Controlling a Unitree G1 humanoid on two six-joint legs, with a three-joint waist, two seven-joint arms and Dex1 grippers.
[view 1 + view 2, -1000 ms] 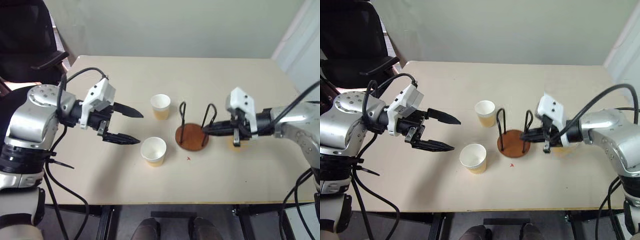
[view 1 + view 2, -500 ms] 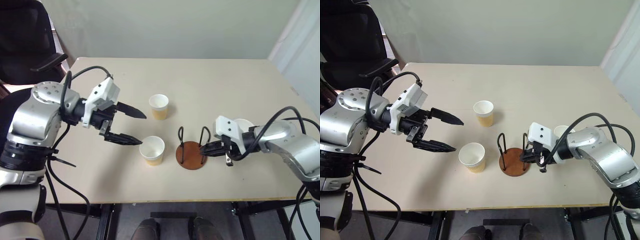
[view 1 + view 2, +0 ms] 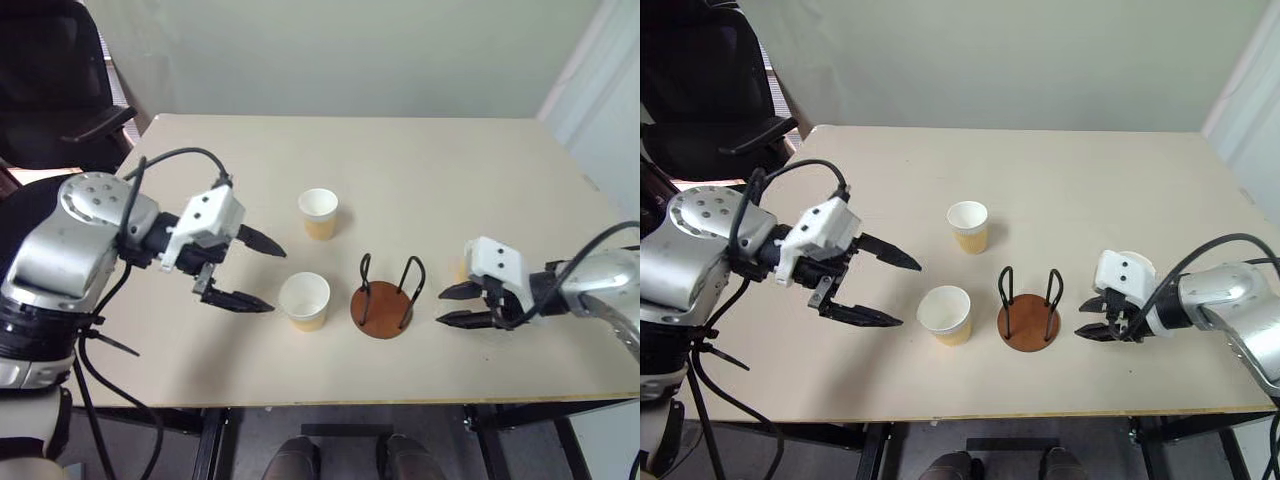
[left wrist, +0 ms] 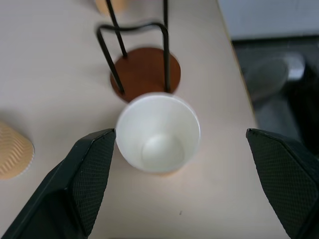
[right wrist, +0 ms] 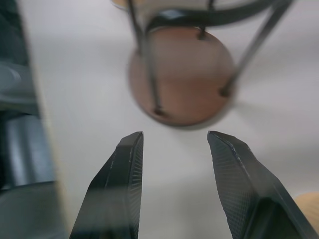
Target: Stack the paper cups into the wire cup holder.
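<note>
Moved: right gripper (image 3: 1088, 318) has let go of the wire cup holder (image 3: 1028, 310) and backed off toward the right of the frame; the holder now stands nearer the front cup than before.
Right gripper: partly open, empty, just right of the holder.
Left gripper (image 3: 262, 273): spread wide, holding nothing, fingertips flanking the near paper cup (image 3: 304, 300) from its left.
Cups: near one at centre beside the holder; second (image 3: 319, 212) above it; third only a tan sliver (image 3: 462, 270) behind the right gripper.
Doing it well: probably bracket the near cup's wall evenly, squeeze gently to avoid crushing, lift clear before moving over the loops.
</note>
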